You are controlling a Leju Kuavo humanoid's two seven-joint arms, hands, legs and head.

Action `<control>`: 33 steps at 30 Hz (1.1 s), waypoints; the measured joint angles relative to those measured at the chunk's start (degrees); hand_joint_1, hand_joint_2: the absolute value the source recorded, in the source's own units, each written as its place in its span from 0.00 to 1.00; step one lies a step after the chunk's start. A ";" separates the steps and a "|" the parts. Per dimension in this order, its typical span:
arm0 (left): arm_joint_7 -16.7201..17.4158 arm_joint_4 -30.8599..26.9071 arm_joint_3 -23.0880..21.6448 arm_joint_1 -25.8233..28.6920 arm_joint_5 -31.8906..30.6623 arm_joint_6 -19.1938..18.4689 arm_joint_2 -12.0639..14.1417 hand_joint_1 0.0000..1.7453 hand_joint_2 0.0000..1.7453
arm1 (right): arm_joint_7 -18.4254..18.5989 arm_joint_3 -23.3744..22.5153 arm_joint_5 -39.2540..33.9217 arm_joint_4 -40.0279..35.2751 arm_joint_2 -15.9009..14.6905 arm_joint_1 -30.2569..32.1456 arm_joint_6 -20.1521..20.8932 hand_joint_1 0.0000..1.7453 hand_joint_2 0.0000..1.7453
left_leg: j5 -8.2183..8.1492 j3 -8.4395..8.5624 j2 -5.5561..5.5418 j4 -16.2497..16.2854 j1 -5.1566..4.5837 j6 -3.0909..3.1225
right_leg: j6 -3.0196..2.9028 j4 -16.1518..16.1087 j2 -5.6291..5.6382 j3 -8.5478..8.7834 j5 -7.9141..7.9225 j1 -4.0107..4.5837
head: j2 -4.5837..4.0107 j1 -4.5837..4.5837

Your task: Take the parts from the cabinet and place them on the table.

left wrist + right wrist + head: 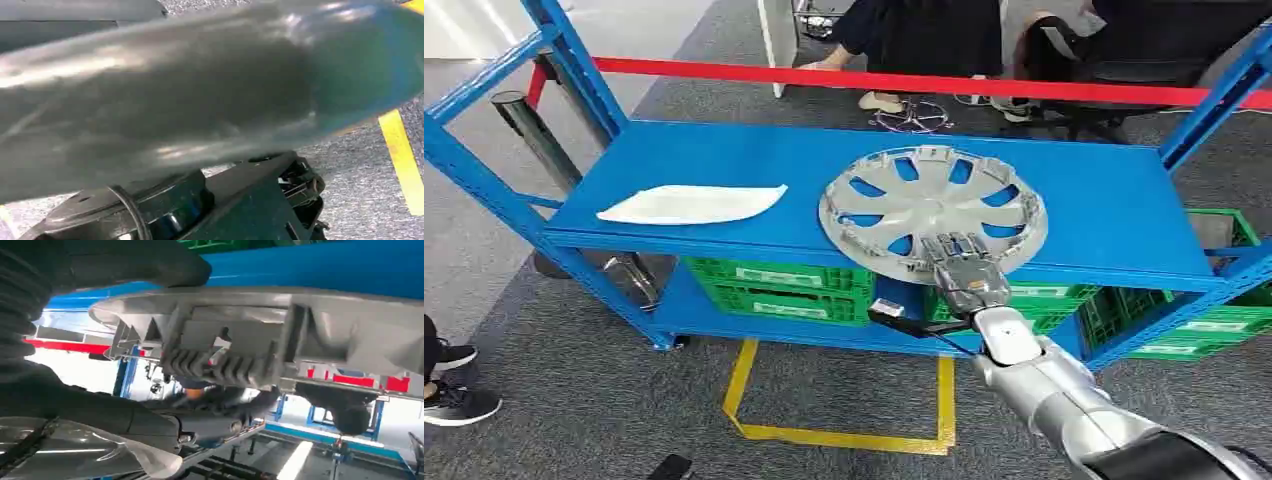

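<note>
Head view, from above the blue rack: my right robot hand (pixel 965 268) grips the near rim of a silver hubcap (pixel 932 208), fingers laid over the top face and, as the right wrist view shows, the thumb (pixel 150 262) pressed on one side of the rim and the darker fingers (pixel 210 417) on the other. The hubcap rests on the rack's top shelf (pixel 724 150), right of centre, its near edge overhanging the shelf's front lip. That overhang is, I judge, why the hold sits where it does: the lip leaves room for fingers to close around the rim from both faces.

A white curved part (pixel 692 204) lies flat on the same shelf, well to the left and apart from the hubcap, untouched. Green crates (pixel 774 284) sit on the lower shelf beneath, and more stand on the floor at the right. Yellow tape (pixel 834 432) marks a box on the grey carpet in front of the rack. Beyond a red barrier bar (pixel 904 82), seated people are partly visible.

The left wrist view is a close grey blur over carpet and yellow tape; I cannot tell whether my left robot hand is open or closed.

With the pinch set on the rim, lifting the hubcap clear of the shelf looks like the step in hand; neither part has reached the surface.
</note>
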 joint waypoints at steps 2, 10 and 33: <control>0.00 0.00 0.02 -0.02 -0.13 -0.02 -0.07 0.00 0.00 | -0.02 -0.33 0.02 0.20 0.28 0.02 -0.28 1.00 1.00 | 0.00 -0.02 0.00 0.00 0.00 0.00 | 0.00 0.00 0.00 -0.01 0.00 0.00 | 0.00 0.00; -0.13 0.00 0.52 -0.05 -0.55 -0.02 -0.42 0.00 0.00 | -1.31 -1.16 0.22 0.31 1.31 0.15 -2.23 1.00 1.00 | 0.00 -0.05 0.00 0.01 0.00 0.00 | 0.00 0.00 -0.01 -0.05 0.00 0.00 | 0.00 0.00; -6.03 0.00 6.86 1.03 1.20 -2.43 -0.83 0.00 1.00 | -8.88 0.55 2.84 -56.17 2.82 20.96 -2.45 1.00 1.00 | 0.00 -0.65 -0.15 0.03 0.04 0.00 | -0.05 0.02 -0.24 -0.57 -0.09 0.10 | 0.00 0.02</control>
